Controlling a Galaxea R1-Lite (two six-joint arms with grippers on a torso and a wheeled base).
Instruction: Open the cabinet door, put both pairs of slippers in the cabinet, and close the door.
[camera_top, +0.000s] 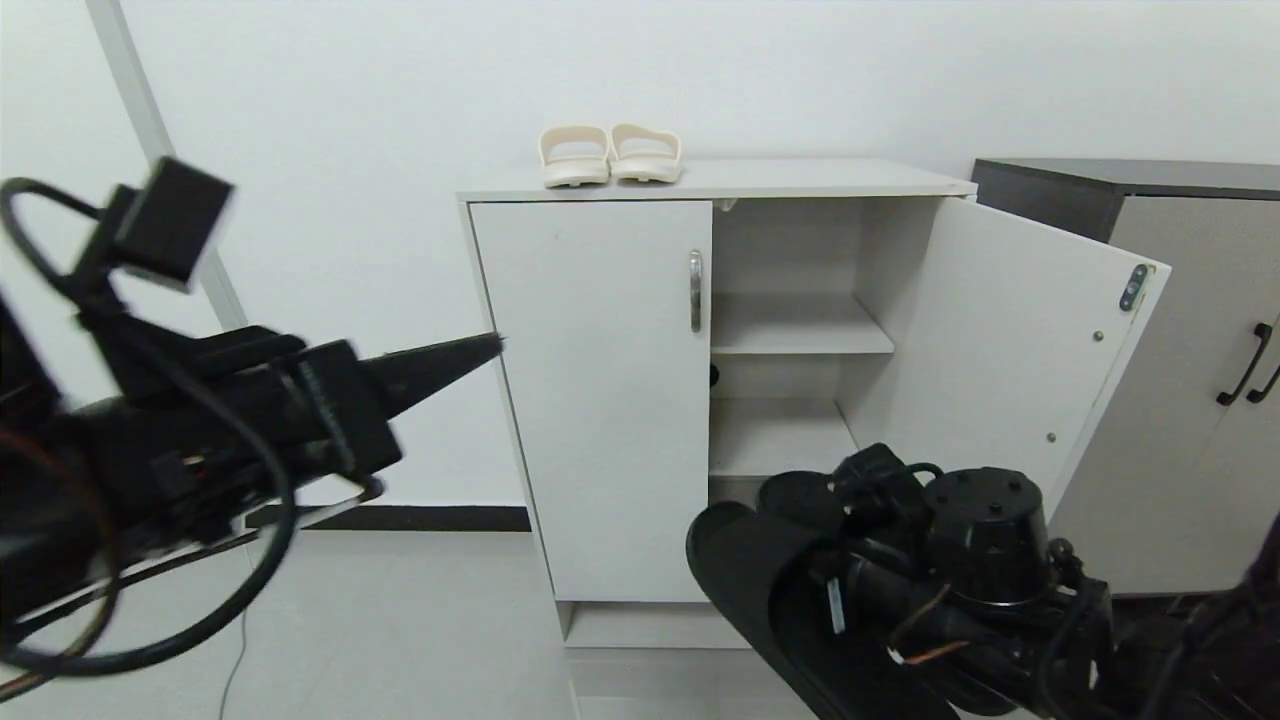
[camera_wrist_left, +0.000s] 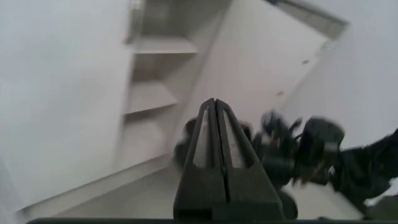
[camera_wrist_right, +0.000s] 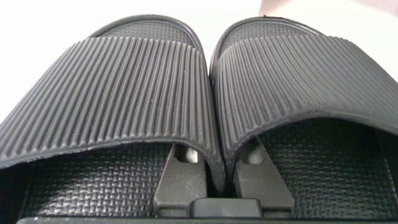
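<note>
Black slippers (camera_wrist_right: 137, 87) pinched in right claw (camera_wrist_right: 218, 160) low before open cabinet (camera_top: 590, 400); left claw (camera_wrist_left: 215, 111) clenched, raised alongside.

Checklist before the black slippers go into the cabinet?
1. right door swung open: ok.
2. black slippers both pinched at their inner edges in the right tool: ok.
3. lower shelf bare where it shows: ok.
4. left tool shut, empty, off to the cabinet's left, out of the path: ok.
5. Grip firm enough for the reach: cannot tell.
6. beige slippers stowed: not ok, they sit on the cabinet top.
</note>
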